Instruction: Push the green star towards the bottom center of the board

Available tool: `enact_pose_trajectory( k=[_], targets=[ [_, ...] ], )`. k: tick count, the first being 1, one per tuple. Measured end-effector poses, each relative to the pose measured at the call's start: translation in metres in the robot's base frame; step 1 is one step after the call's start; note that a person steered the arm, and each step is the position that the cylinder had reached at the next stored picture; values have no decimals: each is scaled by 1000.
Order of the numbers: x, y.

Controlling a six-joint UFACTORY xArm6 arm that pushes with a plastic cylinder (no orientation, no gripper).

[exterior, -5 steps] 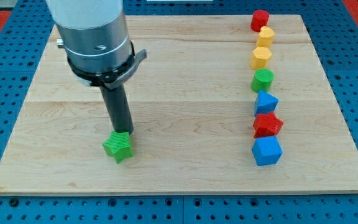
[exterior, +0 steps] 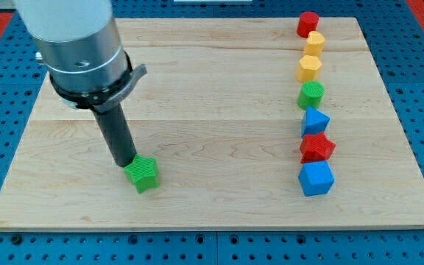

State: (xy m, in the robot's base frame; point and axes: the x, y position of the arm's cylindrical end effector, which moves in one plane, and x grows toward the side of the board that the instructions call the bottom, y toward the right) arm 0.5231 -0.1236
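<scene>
A green star (exterior: 143, 174) lies on the wooden board (exterior: 212, 132) at the lower left of the view. My tip (exterior: 126, 162) stands at the star's upper left edge, touching or almost touching it. The dark rod rises from there to the grey arm body at the view's top left.
A column of blocks runs down the view's right: a red cylinder (exterior: 308, 23), a yellow block (exterior: 315, 42), a yellow hexagon (exterior: 308, 68), a green cylinder (exterior: 311, 94), a blue block (exterior: 315, 121), a red star (exterior: 316, 148) and a blue cube (exterior: 316, 178).
My tip has moved left, from just above the green star to its upper left edge. The star has shifted slightly right.
</scene>
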Motion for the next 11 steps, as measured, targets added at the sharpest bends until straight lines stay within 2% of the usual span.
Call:
enact_pose_trajectory(
  k=[1, 4, 8, 11],
  targets=[
    [14, 3],
    [17, 43],
    [47, 39],
    [48, 93]
  ],
)
